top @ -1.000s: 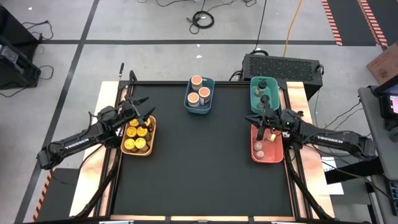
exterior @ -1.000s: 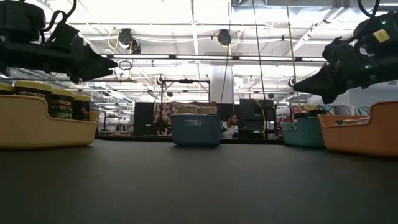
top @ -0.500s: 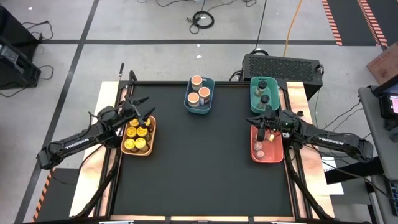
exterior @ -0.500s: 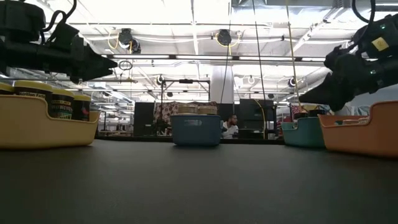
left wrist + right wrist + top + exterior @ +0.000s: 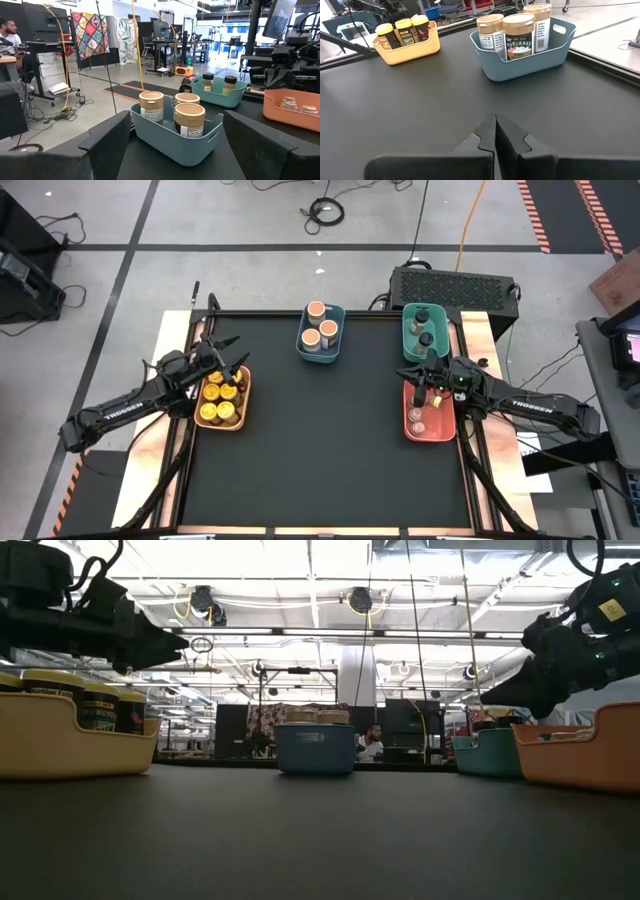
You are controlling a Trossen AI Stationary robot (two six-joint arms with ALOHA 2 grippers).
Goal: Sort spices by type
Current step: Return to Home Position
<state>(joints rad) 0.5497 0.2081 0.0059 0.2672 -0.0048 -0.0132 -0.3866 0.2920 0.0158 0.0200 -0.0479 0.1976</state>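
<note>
Every jar stands in a bin. Several yellow-lidded jars (image 5: 220, 398) fill the yellow bin (image 5: 244, 402) at the table's left edge. Three peach-topped jars (image 5: 320, 326) sit in the blue bin (image 5: 172, 142) at the far middle. Two dark jars (image 5: 424, 327) stand in the teal bin (image 5: 408, 332), and tiny pinkish-topped jars (image 5: 417, 420) are in the red bin (image 5: 445, 430) at the right edge. My left gripper (image 5: 236, 352) hovers open above the yellow bin's far end. My right gripper (image 5: 495, 125) is shut and empty, above the red bin's far left corner.
The black mat (image 5: 325, 440) between the bins is bare from its middle to the near edge. A black box (image 5: 455, 285) stands beyond the far right corner. Beyond the table the room holds desks, stands and a seated person (image 5: 10, 35).
My right gripper has dropped a little toward the red bin and stayed shut. The left arm and all the jars have kept still.
</note>
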